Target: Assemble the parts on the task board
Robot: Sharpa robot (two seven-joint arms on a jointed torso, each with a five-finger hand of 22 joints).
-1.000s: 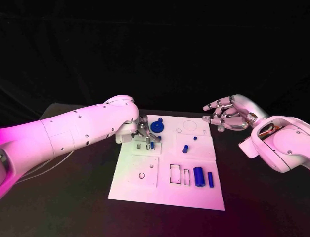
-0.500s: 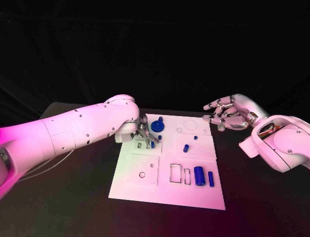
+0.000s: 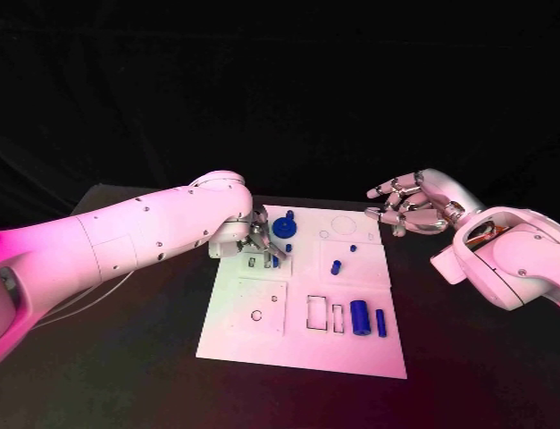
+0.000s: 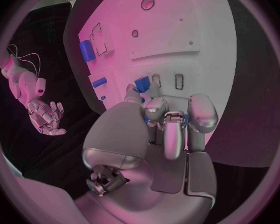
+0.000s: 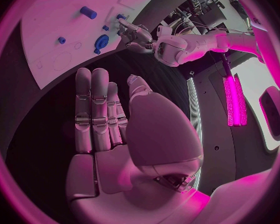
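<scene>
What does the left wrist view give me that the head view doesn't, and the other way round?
Left wrist view alone: the left hand from behind, its fingers closed round a small blue part just above two slots in the task board.
Head view alone: the whole board with the blue gear at its far end.
Both: the right hand, held off the board with fingers apart, and the large blue cylinder.

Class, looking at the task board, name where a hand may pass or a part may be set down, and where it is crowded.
Free: the task board's near strip, below the two blue cylinders; also its far right corner. Crowded: the far left, where the left hand sits by the blue gear.
</scene>
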